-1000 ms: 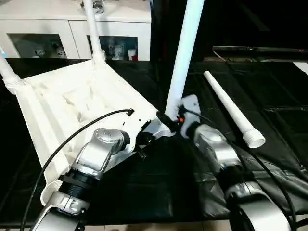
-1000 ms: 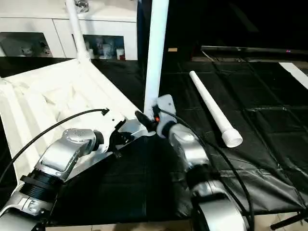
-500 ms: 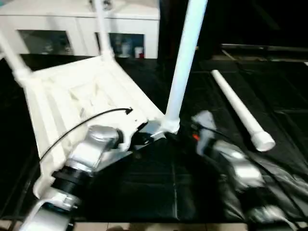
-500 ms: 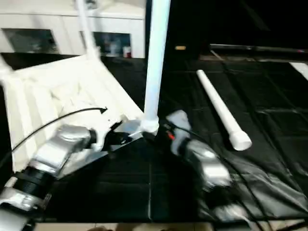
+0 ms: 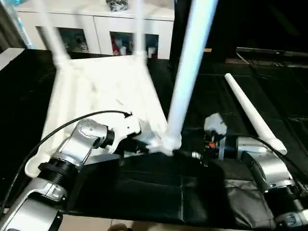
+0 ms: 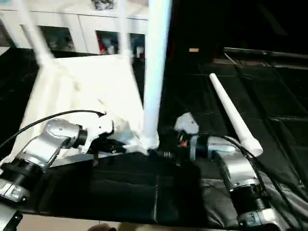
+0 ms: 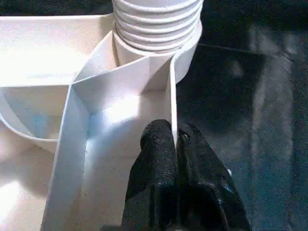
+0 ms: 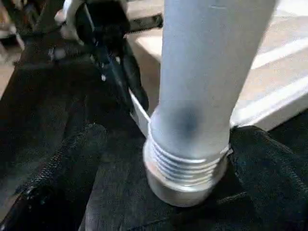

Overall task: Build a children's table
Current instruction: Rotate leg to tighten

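released by the right gripper (image 5: 192, 155), now spread wide at centre frame, the tall white tapered tube leg (image 5: 188, 72) stands alone in its corner socket while the left gripper (image 7: 177, 144) stays pinched on the square white plastic table top's rib (image 7: 169, 103), so another grip on this leg looks next.

Tabletop (image 5: 103, 94) sat upside down on the left, one leg (image 5: 188, 82) stood in its near-right corner, loose leg (image 5: 251, 112) lay right, cabinet (image 5: 96, 26) behind.
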